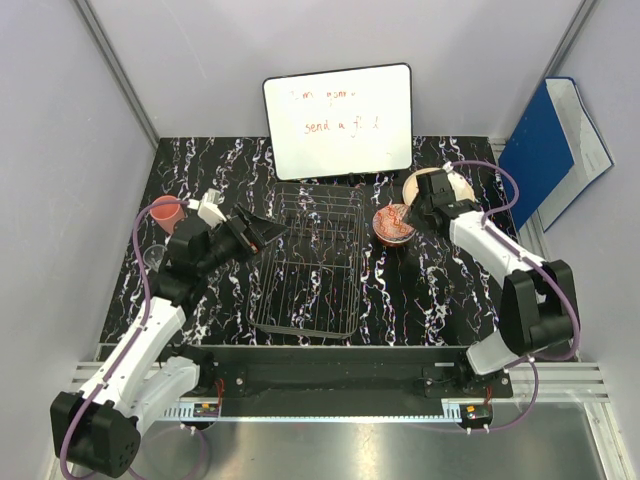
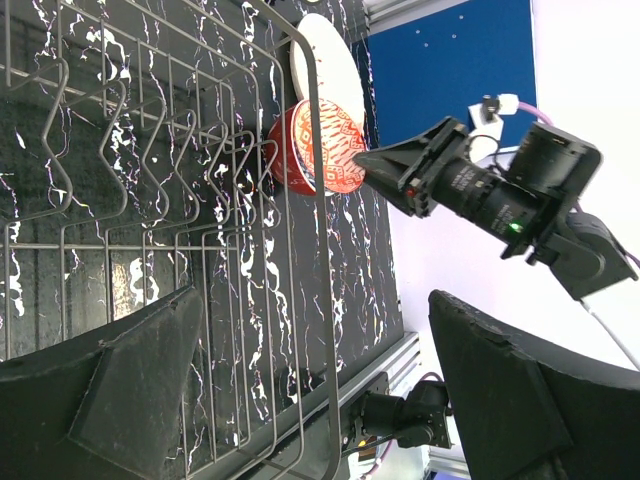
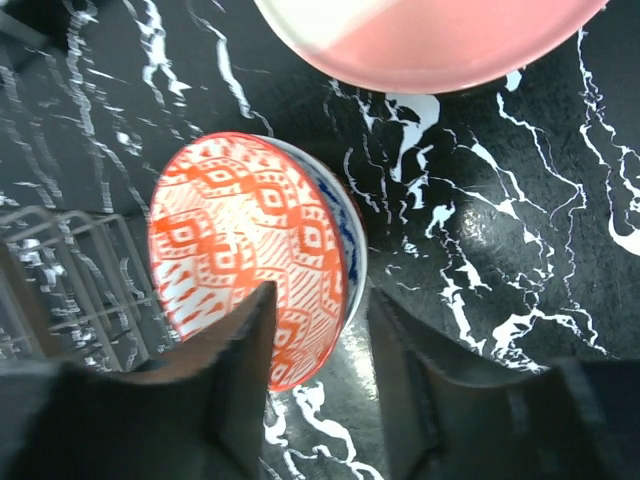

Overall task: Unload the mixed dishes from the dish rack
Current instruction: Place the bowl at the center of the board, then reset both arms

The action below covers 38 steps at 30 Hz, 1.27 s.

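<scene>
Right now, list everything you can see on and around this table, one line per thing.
dish rack: one, grey wire, centre of the table
patterned bowl: one, red-orange on white, on the table right of the rack
blue-and-white edge: one, at that bowl's side, perhaps a second bowl under it
plate: one, pale pink-cream, behind the bowl
cup: one, salmon pink, left of the rack
glass: one, clear, nearer than the cup
whiteboard: one, white with red writing, at the back
folder: one, blue, against the right wall
table: one, black with white marbling
left gripper: black, open, at the rack's left side
right gripper: black, open, fingers either side of the bowl's rim
</scene>
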{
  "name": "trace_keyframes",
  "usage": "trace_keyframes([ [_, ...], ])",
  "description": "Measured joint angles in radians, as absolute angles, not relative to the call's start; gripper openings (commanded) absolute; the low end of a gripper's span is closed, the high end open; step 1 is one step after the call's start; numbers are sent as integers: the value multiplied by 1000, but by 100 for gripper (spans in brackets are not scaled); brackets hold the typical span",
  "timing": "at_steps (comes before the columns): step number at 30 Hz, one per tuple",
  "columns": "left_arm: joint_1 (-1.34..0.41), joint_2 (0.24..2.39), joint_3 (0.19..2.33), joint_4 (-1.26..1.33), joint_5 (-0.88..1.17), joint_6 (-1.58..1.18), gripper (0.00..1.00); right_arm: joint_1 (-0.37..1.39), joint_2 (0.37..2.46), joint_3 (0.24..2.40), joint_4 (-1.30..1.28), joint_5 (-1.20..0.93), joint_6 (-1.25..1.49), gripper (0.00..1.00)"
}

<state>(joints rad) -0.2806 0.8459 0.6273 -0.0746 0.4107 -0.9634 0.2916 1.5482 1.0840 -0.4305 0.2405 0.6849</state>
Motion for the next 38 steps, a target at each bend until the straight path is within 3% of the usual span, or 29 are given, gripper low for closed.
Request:
trace_keyframes([
  [4, -281, 846, 627, -75, 411, -961, 99, 292, 1505, 1084, -431, 240, 680, 68],
  [10, -281, 846, 627, -81, 409, -939, 99, 292, 1389, 1074, -437, 219, 672, 71],
  [16, -308, 875, 717, -256, 311, -810, 99, 328, 1083, 973, -338, 81, 605, 76],
  [22, -407, 931, 891, -440, 112, -641, 99, 640, 867, 921, -309, 143, 491, 77],
  [29, -538, 939, 937, -543, -73, -552, 99, 986, 864, 878, -345, 455, 410, 77],
  [38, -617, 950, 982, -585, -196, -510, 99, 1071, 879, 878, -329, 618, 345, 77],
])
